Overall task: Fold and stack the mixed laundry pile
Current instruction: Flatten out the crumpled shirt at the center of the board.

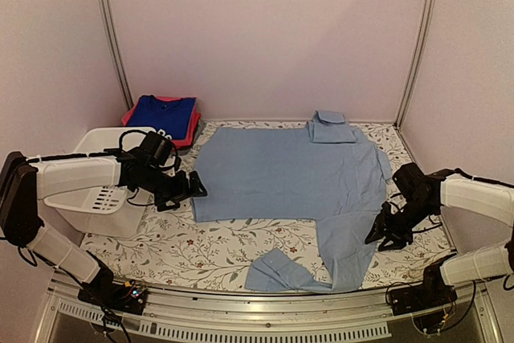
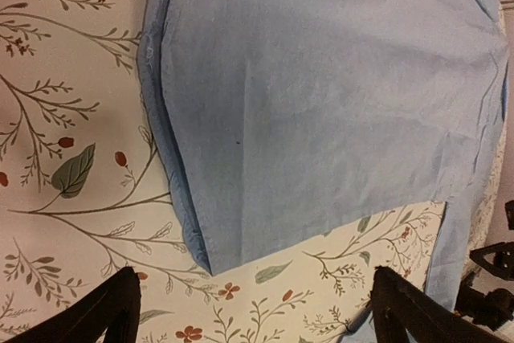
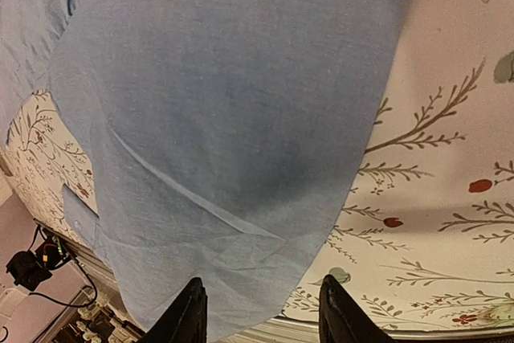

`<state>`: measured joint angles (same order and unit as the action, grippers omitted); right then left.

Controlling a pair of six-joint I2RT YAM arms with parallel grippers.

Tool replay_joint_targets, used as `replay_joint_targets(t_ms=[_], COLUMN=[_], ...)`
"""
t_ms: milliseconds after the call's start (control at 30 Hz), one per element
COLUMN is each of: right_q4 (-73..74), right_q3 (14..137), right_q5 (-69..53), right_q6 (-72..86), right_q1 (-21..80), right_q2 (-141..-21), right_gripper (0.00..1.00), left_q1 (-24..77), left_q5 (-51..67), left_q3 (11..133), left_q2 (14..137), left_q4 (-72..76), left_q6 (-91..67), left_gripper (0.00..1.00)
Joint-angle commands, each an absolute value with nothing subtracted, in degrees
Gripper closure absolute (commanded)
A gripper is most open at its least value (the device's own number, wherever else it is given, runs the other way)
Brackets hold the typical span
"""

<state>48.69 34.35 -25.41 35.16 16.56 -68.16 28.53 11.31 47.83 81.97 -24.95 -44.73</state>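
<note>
The large pale-blue shirt (image 1: 289, 170) lies spread flat on the flowered table cloth (image 1: 201, 251), its collar (image 1: 331, 128) at the right side and one sleeve (image 1: 321, 267) trailing to the near edge. My left gripper (image 1: 195, 189) is open and empty, just off the shirt's left near corner (image 2: 201, 267). My right gripper (image 1: 377, 234) is open and empty, by the shirt's right edge (image 3: 241, 158) above the sleeve. A folded stack sits at the back left, a blue item with white print (image 1: 165, 114) on top of a pink-red one (image 1: 190, 134). The royal-blue trousers are not in view.
A white slotted plastic basket (image 1: 100, 198) stands at the left, under my left arm. Metal frame posts (image 1: 112, 38) and pale walls close in the table. The table's near metal rail (image 1: 265, 311) runs along the front.
</note>
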Motion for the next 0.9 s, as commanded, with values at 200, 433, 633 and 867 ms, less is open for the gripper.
replay_joint_targets(t_ms=[200,433,633,867], right_q4=[46.39,45.01,43.06,45.65], right_q3=[35.80,36.14,35.04,42.20], right_q5=[-13.93,-7.64,-6.50,-6.57], right_q6=[39.75,42.46,45.63,47.08], right_q1=[23.62,29.68,32.60,32.61], right_q2=[-75.57,-81.56,-86.05,-80.76], right_gripper=[0.63,0.62,0.89,1.00], left_q1=[29.18,29.19,29.11,29.01], left_q5=[8.94,8.17,7.08,9.73], left_q3=[48.08,47.41,46.35,43.84], left_q2=[81.83,81.54,80.92,80.12], left_q4=[-28.01,-28.52,-29.57,-29.07], left_q6=[-46.40,-46.05,-45.71,-45.78], left_gripper=[0.00,0.00,0.00,0.02])
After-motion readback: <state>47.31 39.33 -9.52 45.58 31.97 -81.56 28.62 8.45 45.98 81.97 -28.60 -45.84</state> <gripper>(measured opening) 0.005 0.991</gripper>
